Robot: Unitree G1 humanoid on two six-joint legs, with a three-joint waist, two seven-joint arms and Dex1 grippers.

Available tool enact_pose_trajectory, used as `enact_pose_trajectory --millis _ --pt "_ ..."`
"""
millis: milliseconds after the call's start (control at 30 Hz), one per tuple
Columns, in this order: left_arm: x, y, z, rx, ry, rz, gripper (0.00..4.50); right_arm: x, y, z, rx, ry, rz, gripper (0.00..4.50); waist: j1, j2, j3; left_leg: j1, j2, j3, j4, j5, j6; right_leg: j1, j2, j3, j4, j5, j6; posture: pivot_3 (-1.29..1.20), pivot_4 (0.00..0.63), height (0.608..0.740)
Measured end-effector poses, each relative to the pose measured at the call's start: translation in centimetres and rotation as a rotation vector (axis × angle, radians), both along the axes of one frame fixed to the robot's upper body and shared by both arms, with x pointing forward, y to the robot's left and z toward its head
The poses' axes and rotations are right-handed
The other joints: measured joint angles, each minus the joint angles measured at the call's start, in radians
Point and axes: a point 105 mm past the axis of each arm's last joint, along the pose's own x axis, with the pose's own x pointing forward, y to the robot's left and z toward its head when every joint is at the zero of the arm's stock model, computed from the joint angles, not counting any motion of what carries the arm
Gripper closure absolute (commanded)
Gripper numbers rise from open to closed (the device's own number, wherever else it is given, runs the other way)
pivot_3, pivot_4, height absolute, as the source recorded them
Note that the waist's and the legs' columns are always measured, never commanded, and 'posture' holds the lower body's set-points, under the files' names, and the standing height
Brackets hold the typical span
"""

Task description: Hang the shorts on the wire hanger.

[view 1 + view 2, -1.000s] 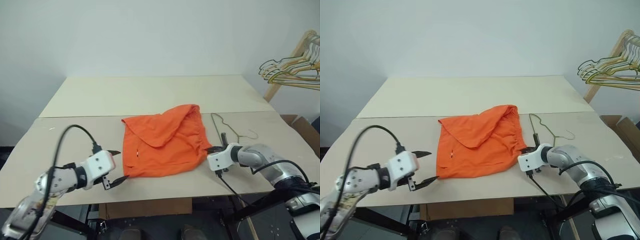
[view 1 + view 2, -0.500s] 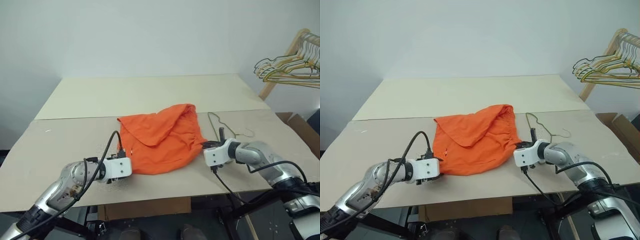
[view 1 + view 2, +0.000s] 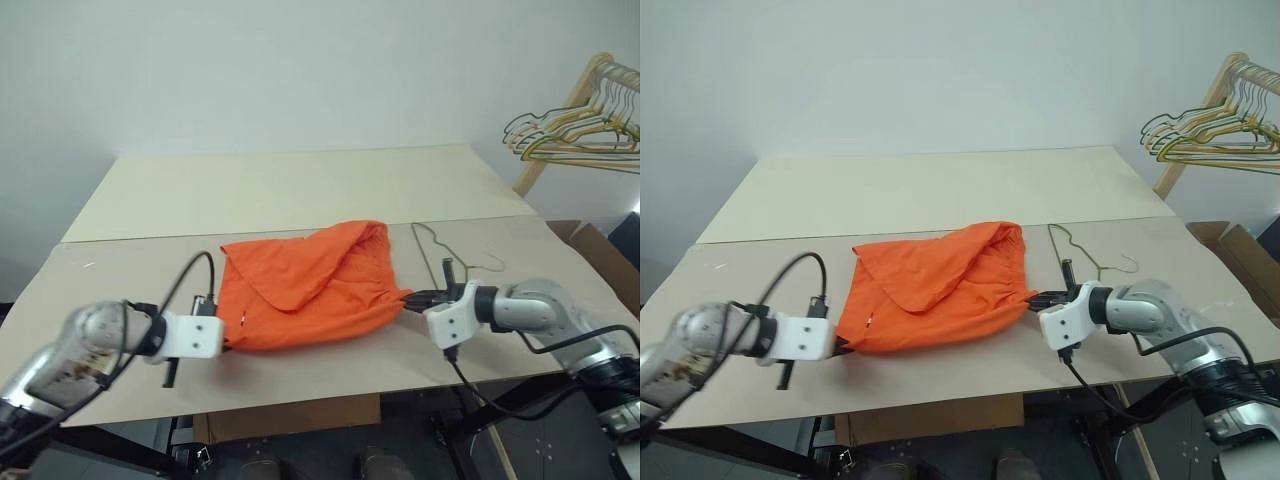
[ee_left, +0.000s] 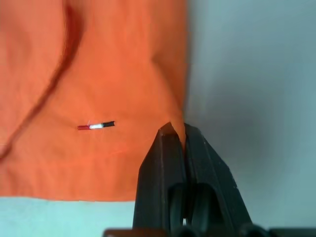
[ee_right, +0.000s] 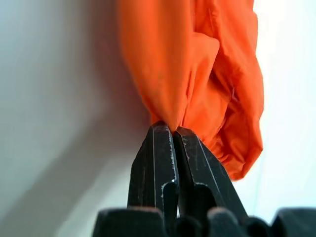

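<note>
**Desk:** On the beige table point(image 3: 300, 190), seen from the head camera, what lies where?

**Photographer:** Orange shorts point(image 3: 305, 285) are spread crumpled near the table's front edge, a flap folded over on top. The left gripper point(image 3: 222, 343) pinches the shorts' left edge, fingers closed on fabric. The right gripper point(image 3: 412, 297) pinches the right edge, also closed on fabric. Behind the right gripper, the thin wire hanger point(image 3: 452, 255) lies flat on the table, just beside the shorts' right side. A bunch of gold and pale hangers point(image 3: 575, 130) hangs from a wooden rack at far right.

**Desk:** And the left wrist camera?

**Photographer:** Two black fingers point(image 4: 163, 163) are pressed together on the shorts' side edge, near a corner, orange cloth caught between their tips. A small red, white and black tag point(image 4: 96, 126) shows on the fabric nearby.

**Desk:** The right wrist camera?

**Photographer:** Black fingers point(image 5: 153, 163) clamp a bunched fold of the shorts, the gathered cloth rising away from the tips above the pale tabletop.
</note>
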Motion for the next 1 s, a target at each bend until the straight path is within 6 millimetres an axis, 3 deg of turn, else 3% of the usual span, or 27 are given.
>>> enact_pose_trajectory --millis 67,133,233,300,367,400,467,533,600,633,733,833,933,1000 --pt "1.2 -0.5 0.9 -0.052 -0.036 0.007 4.49 0.9 0.7 0.8 0.041 0.018 0.012 4.5 0.0 0.0 0.0 0.001 -0.001 0.002 0.002 0.0 0.0 0.002 0.0 0.001 0.0 0.001 0.001 -0.01 0.0 0.74" --pt "3.6 -1.7 2.4 -0.133 -0.13 0.04 4.49 2.6 2.2 2.5 0.116 -0.002 0.01 4.5 0.0 -0.001 0.0 0.0 -0.001 0.003 0.005 0.001 0.001 0.002 0.002 0.0 0.001 0.003 0.001 -0.02 0.0 0.74" --pt "8.3 -2.4 5.0 -0.232 -0.263 0.162 4.49 6.1 3.7 5.5 0.237 -0.028 -0.064 4.5 0.0 -0.002 0.0 -0.001 -0.002 0.003 0.006 0.002 -0.001 0.001 0.003 0.0 0.002 0.003 0.001 -0.03 0.0 0.74" --pt "12.8 -2.3 8.0 -0.28 -0.393 0.287 4.49 9.5 4.1 8.0 0.314 -0.096 -0.174 4.5 0.001 -0.002 0.0 -0.003 -0.003 0.002 0.007 0.002 -0.001 -0.001 0.002 -0.001 0.004 0.004 0.001 -0.03 0.0 0.74" --pt "17.9 -1.7 14.1 -0.341 -0.622 0.455 4.49 13.3 4.7 12.9 0.474 -0.237 -0.328 4.5 -0.006 -0.002 0.0 -0.009 -0.003 0.001 0.007 0.004 -0.004 -0.006 0.002 -0.003 0.002 0.006 0.001 -0.03 0.0 0.74" --pt "18.9 -1.6 16.3 -0.364 -0.696 0.499 4.49 14.0 5.0 14.7 0.531 -0.284 -0.363 4.5 -0.009 -0.002 0.0 -0.013 -0.004 0.0 0.006 0.005 -0.005 -0.01 0.001 -0.003 0.003 0.006 0.001 -0.03 0.0 0.74" --pt "21.2 -1.4 23.8 -0.487 -0.95 0.675 4.49 16.1 4.7 20.5 0.787 -0.437 -0.532 4.5 -0.015 -0.003 0.0 -0.025 -0.006 -0.001 0.007 0.011 -0.016 -0.024 -0.001 -0.003 0.011 0.006 0.001 -0.03 0.0 0.74" --pt "20.6 -1.6 30.5 -0.61 -1.22 0.76 4.49 15.8 4.0 25.6 1.031 -0.585 -0.606 4.5 -0.017 -0.003 -0.001 -0.032 -0.009 -0.005 0.0 0.011 -0.018 -0.036 -0.004 -0.001 0.012 0.005 0.002 -0.03 0.0 0.74" --pt "19.4 -1.3 34.0 -0.696 -1.379 0.798 4.49 15.1 2.6 27.9 1.183 -0.675 -0.637 4.5 -0.02 -0.003 -0.001 -0.03 -0.012 -0.005 -0.009 0.011 -0.018 -0.037 -0.007 -0.001 0.012 0.004 0.004 -0.03 0.0 0.74" --pt "19.0 -1.4 34.7 -0.728 -1.419 0.788 4.49 14.8 2.2 28.2 1.221 -0.708 -0.633 4.5 -0.022 -0.003 -0.001 -0.028 -0.015 -0.004 -0.014 0.011 -0.018 -0.037 -0.01 -0.001 0.012 0.003 0.006 -0.03 0.0 0.74" --pt "18.9 -2.2 34.4 -0.778 -1.44 0.734 4.49 14.7 1.7 26.8 1.242 -0.742 -0.628 4.5 -0.031 -0.003 -0.001 -0.03 -0.02 0.001 -0.015 0.011 -0.017 -0.037 -0.014 -0.002 0.009 0.001 0.009 -0.04 0.0 0.74" --pt "19.5 -3.0 31.4 -0.77 -1.344 0.623 4.49 15.1 0.5 22.0 1.101 -0.729 -0.633 4.5 -0.035 -0.003 -0.001 -0.031 -0.021 0.001 -0.01 0.012 -0.014 -0.031 -0.015 -0.004 0.002 0.001 0.01 -0.06 0.0 0.74" --pt "19.7 -3.7 24.5 -0.719 -1.152 0.46 4.49 14.7 -1.0 15.2 0.88 -0.636 -0.583 4.5 -0.049 -0.001 -0.002 -0.027 -0.021 0.001 -0.007 0.013 -0.012 -0.025 -0.016 -0.002 0.002 0.003 0.013 -0.07 0.0 0.74" --pt "18.5 -3.4 17.9 -0.66 -0.977 0.36 4.49 13.4 -1.6 10.6 0.728 -0.535 -0.512 4.5 -0.074 0.0 -0.002 -0.023 -0.02 0.0 -0.005 0.011 -0.009 -0.02 -0.015 -0.002 0.002 0.003 0.013 -0.08 0.0 0.74"
